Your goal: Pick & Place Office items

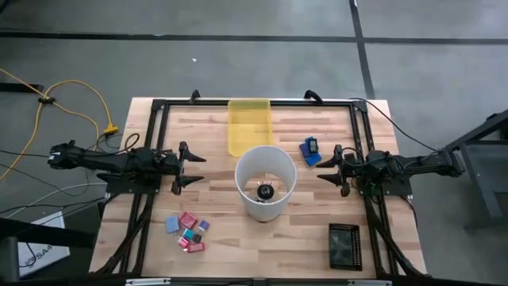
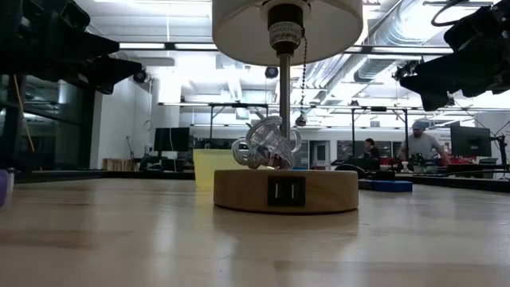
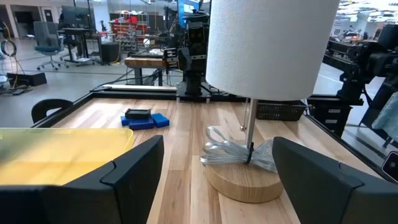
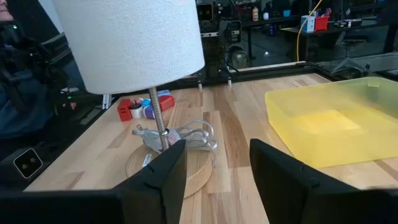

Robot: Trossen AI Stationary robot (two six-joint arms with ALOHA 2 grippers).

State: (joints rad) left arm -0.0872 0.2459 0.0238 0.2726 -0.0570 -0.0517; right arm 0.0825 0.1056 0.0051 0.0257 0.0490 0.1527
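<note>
A cluster of small office items (image 1: 188, 230), pink, red, purple and light blue, lies on the wooden table near its front left; the right wrist view shows them (image 4: 140, 107) beyond the lamp. Two bright-blue pieces (image 1: 309, 149) with a dark one on top lie right of centre, and they (image 3: 144, 118) show in the left wrist view too. My left gripper (image 1: 190, 167) hovers open left of the lamp, pointing at it. My right gripper (image 1: 324, 165) hovers open to the lamp's right, beside the blue pieces. Neither holds anything.
A lamp with a white shade (image 1: 265, 181) and a round wooden base (image 2: 285, 190) stands at the table's centre, its cord coiled on the base. A yellow translucent tray (image 1: 249, 125) sits behind it. A black mesh holder (image 1: 344, 246) lies near the front right. People show far off in the room.
</note>
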